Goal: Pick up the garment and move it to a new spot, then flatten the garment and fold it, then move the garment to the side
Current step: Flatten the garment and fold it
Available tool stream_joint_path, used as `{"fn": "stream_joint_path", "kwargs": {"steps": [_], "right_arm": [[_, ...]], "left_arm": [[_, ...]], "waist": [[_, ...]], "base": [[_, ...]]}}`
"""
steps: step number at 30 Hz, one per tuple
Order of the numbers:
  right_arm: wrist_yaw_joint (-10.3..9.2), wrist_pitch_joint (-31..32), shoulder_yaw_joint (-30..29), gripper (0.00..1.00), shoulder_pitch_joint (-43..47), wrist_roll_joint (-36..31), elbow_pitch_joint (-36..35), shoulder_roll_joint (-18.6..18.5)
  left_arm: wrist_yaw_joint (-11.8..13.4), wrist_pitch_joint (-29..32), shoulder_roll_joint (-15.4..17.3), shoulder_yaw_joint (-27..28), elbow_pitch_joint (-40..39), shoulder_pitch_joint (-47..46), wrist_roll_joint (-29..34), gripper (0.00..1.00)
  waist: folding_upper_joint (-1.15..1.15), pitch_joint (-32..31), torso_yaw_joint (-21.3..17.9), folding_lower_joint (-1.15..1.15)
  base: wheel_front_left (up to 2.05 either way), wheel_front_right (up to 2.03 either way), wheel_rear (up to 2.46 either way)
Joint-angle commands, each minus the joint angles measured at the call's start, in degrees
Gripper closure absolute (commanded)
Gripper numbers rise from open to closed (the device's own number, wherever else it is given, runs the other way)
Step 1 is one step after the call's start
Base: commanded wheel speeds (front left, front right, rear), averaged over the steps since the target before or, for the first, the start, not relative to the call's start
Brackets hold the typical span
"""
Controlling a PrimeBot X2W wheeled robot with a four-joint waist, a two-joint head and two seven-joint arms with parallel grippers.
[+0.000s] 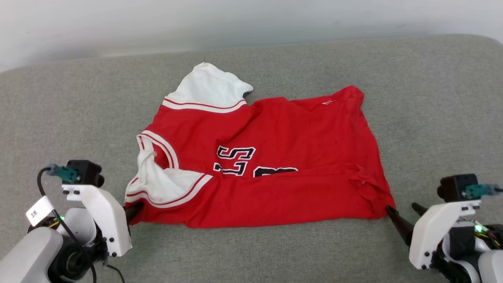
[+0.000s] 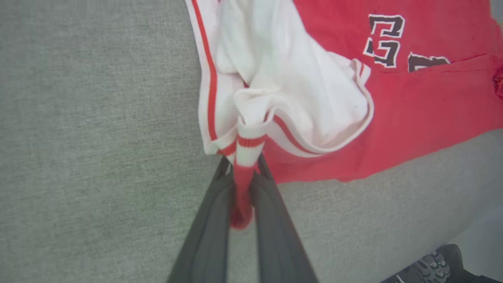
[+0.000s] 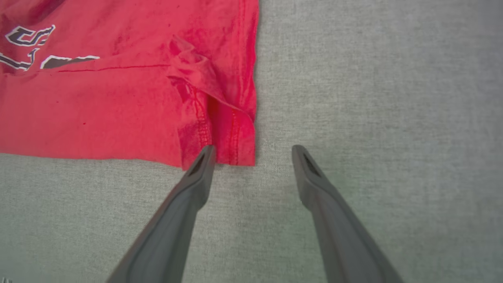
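Garment [image 1: 294,133] with half-hidden illegible black lettering [image 1: 235,159]; left hand [image 2: 241,165] tight on its striped trim [image 2: 248,142], right hand [image 3: 253,151] agape beside hem [image 3: 235,137]

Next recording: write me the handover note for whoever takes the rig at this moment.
Grippers: the left gripper is shut on the striped sleeve trim of the garment. The right gripper is open, one finger at the hem corner, holding nothing.
Where: the garment lies spread on the grey surface.
Done: the near edge seems folded up over the lettering.
Left: probably close the right gripper on that corner, finish folding, then move the garment aside.
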Motion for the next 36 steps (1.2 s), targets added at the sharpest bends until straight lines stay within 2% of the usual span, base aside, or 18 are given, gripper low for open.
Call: {"fn": "stream_joint_path", "kwargs": {"steps": [1, 9, 14, 15, 16, 17, 25, 36], "right_arm": [[-0.02, 1.3, 1.0, 0.00, -1.6, 0.3, 0.7, -0.4], [-0.02, 6.2, 5.2, 0.00, -6.3, 1.9, 6.5, -0.4], [-0.01, 11.5, 7.9, 0.00, -6.4, 4.0, 12.2, 1.2], [0.00, 12.1, 8.2, 0.53, -6.4, 4.1, 12.6, 1.3], [0.06, 12.1, 8.3, 0.80, -6.7, 4.1, 12.7, 1.2], [0.06, 12.1, 8.2, 1.00, -7.1, 4.2, 12.8, 1.0], [-0.01, 10.2, 9.3, 1.00, -10.0, 4.7, 11.1, -1.4], [-0.02, 10.6, 11.0, 1.00, -4.8, 7.4, 9.0, -3.8]], "left_arm": [[0.4, -0.4, 0.2, 0.2, -1.0, -0.7, 0.4, 1.00], [0.9, -0.5, -0.1, 0.0, -4.0, -1.8, 1.1, 1.00], [0.6, -0.7, -0.4, 0.0, -4.0, -1.4, 0.5, 1.00], [0.5, -0.8, -0.5, 0.1, -3.9, -1.4, 0.5, 1.00], [0.4, -0.9, -0.5, 0.1, -3.9, -1.4, 0.4, 1.00], [0.4, -1.1, -0.5, 0.2, -3.7, -1.4, 0.5, 1.00], [1.4, -3.7, -0.9, 0.9, -2.9, 2.1, -0.2, 1.00], [5.1, -7.4, -1.0, 1.7, -5.3, 12.7, -2.0, 1.00]], "waist": [[0.00, 1.0, 0.7, 0.00], [0.00, 3.8, 2.3, 0.00], [0.00, 4.4, 2.8, 0.00], [0.00, 4.4, 2.9, 0.00], [0.00, 4.5, 3.0, 0.00], [0.00, 4.5, 3.0, 0.00], [0.00, 0.9, 2.3, 0.00], [0.00, -8.1, 3.0, 0.00]], "base": [[0.00, 0.00, 0.00], [0.00, 0.00, 0.00], [0.00, 0.00, 0.00], [0.00, 0.00, 0.00], [0.00, 0.00, 0.00], [0.00, 0.00, 0.00], [0.00, 0.00, 0.00], [0.00, 0.00, 0.00]]}}
